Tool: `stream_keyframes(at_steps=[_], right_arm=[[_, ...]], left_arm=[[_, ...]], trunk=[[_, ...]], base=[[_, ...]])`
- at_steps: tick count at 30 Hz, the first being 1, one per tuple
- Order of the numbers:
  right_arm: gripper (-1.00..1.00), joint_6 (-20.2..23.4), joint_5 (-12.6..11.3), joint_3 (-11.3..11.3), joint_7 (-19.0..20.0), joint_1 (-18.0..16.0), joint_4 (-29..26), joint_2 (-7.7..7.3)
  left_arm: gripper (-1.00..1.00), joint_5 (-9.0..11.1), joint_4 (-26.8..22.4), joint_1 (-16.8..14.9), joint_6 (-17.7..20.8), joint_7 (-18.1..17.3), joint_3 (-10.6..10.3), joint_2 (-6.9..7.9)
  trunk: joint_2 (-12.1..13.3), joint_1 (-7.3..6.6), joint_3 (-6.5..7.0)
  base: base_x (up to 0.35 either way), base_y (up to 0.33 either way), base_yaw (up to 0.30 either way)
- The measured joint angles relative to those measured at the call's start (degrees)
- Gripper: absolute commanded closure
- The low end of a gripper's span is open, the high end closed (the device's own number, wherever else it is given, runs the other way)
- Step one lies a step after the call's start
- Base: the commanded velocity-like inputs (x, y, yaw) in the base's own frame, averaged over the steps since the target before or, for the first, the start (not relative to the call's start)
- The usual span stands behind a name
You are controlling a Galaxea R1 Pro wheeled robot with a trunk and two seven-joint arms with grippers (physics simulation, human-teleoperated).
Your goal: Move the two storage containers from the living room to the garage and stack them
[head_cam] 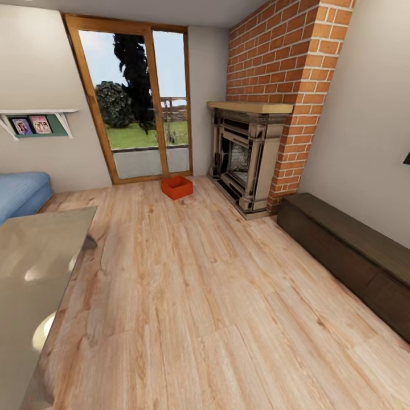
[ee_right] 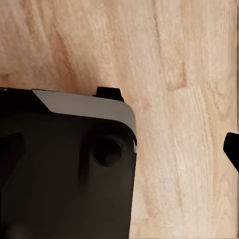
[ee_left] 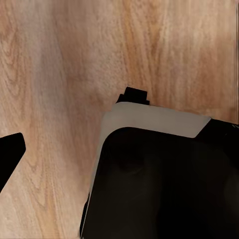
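Observation:
One orange-red storage container point(head_cam: 176, 187) sits on the light wood-plank floor of the living room, far ahead, just in front of the wood-framed glass doors point(head_cam: 139, 102). It is open-topped and looks empty. In the left wrist view, a dark fingertip point(ee_left: 10, 153) of my left gripper point(ee_left: 119, 155) sits at the frame's edge over the plank floor, beside my own dark base point(ee_left: 159, 184). My right gripper point(ee_right: 119, 149) likewise has one fingertip point(ee_right: 232, 149) at the frame's edge. Both stand wide apart with nothing held, far from the container.
A glass-topped table point(head_cam: 34, 267) stands close at the left, with a blue sofa point(head_cam: 20, 191) behind it. A stone fireplace point(head_cam: 245, 165) in a brick chimney is right of the container. A long dark low cabinet point(head_cam: 353, 256) lines the right wall.

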Motion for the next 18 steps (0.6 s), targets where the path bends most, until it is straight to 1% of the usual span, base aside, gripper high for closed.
stream_keyframes(at_steps=[5,18], right_arm=[[-1.0,0.0,0.0,0.0,0.0,0.0,0.0,0.0],[-1.0,0.0,0.0,0.0,0.0,0.0,0.0,0.0]], left_arm=[[-1.0,0.0,0.0,0.0,0.1,0.0,0.0,0.0],[-1.0,0.0,0.0,0.0,0.4,0.0,0.0,0.08]], trunk=[[0.0,0.0,0.0],[0.0,0.0,0.0]], base=[[0.322,-0.06,0.0],[0.323,-0.003,0.0]])
